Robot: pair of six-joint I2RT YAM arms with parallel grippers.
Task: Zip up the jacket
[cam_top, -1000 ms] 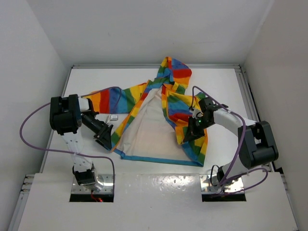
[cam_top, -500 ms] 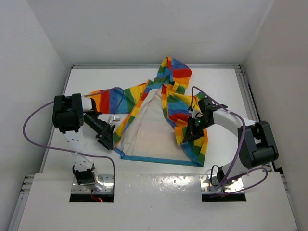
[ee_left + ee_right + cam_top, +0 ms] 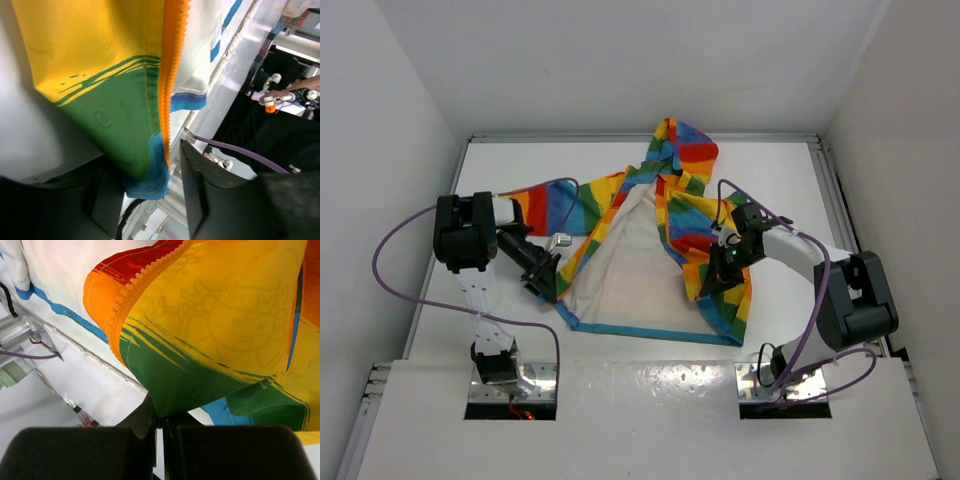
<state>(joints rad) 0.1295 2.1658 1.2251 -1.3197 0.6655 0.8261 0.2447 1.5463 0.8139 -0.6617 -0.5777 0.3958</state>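
Note:
The rainbow-striped jacket [image 3: 692, 225] lies open on the white table [image 3: 780, 170], hood at the far side and cream lining [image 3: 630, 265] facing up. My left gripper [image 3: 548, 284] is open at the bottom corner of the jacket's left front panel. In the left wrist view the blue hem corner [image 3: 150, 182] and the orange zipper [image 3: 172, 60] hang between my spread fingers [image 3: 207, 200]. My right gripper [image 3: 720, 270] is shut on a fold of the right front panel, pinching green fabric [image 3: 185, 385]. That panel's orange zipper teeth [image 3: 145, 275] run above.
A small pale camera sits on my left gripper beside the left sleeve [image 3: 545, 205]. Purple cables loop off both arms. White walls close in on the left, right and far sides. The raised table edge [image 3: 650, 365] runs along the front.
My left gripper has barely moved at the jacket's left front edge, and the corner sits between its fingers. The right gripper and its fold have not moved.

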